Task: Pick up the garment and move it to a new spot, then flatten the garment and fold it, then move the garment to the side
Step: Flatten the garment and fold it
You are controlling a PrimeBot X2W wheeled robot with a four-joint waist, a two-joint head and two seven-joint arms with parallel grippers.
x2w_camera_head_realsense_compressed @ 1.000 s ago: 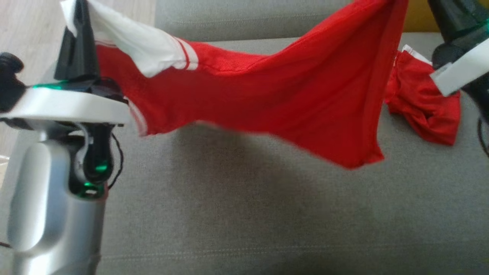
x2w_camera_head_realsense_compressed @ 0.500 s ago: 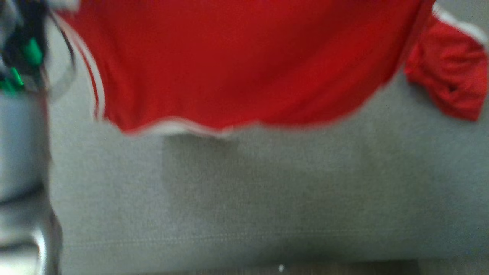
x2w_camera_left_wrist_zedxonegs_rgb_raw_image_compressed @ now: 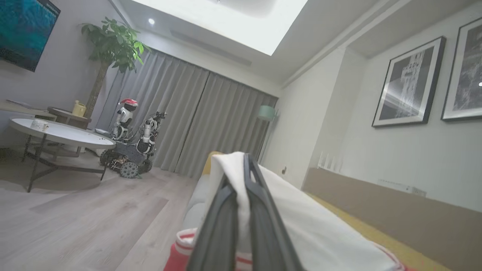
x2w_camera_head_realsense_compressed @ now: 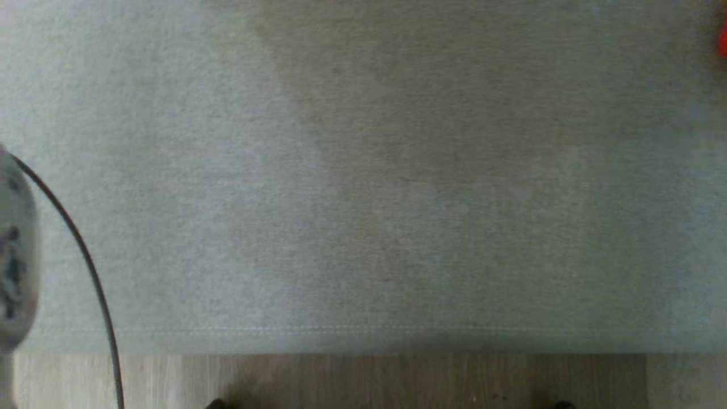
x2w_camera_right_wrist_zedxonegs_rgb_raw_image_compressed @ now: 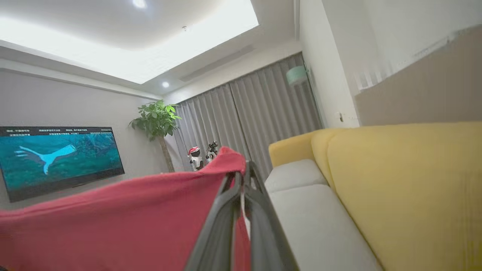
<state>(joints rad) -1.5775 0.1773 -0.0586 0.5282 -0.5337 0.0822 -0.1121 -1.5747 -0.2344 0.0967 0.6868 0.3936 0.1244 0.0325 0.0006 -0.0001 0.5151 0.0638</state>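
Observation:
The garment is red with a white part and red-and-white striped trim. In the left wrist view my left gripper (x2w_camera_left_wrist_zedxonegs_rgb_raw_image_compressed: pixel 245 160) is shut on its white part (x2w_camera_left_wrist_zedxonegs_rgb_raw_image_compressed: pixel 301 226), which drapes over the fingers. My right gripper (x2w_camera_right_wrist_zedxonegs_rgb_raw_image_compressed: pixel 244 167) is shut on a red edge, and the red garment (x2w_camera_right_wrist_zedxonegs_rgb_raw_image_compressed: pixel 113 222) stretches away to the left of that view. Both grippers point up and out into the room. In the head view a red sliver (x2w_camera_head_realsense_compressed: pixel 722 40) touches the right edge, and part of my left forearm (x2w_camera_head_realsense_compressed: pixel 14 255) with a black cable (x2w_camera_head_realsense_compressed: pixel 85 255) shows at the left.
The grey sofa seat (x2w_camera_head_realsense_compressed: pixel 363 170) lies below, with its front seam and the wooden floor (x2w_camera_head_realsense_compressed: pixel 397 380) at the bottom. The sofa has a yellow backrest (x2w_camera_right_wrist_zedxonegs_rgb_raw_image_compressed: pixel 395 188). Out in the room stand a round white table (x2w_camera_left_wrist_zedxonegs_rgb_raw_image_compressed: pixel 60 133), another wheeled robot (x2w_camera_left_wrist_zedxonegs_rgb_raw_image_compressed: pixel 131 150) and a wall screen (x2w_camera_right_wrist_zedxonegs_rgb_raw_image_compressed: pixel 56 158).
The head view has shifted down to the sofa's front edge and the floor. The stretched garment and both grippers have passed out of the top of that view.

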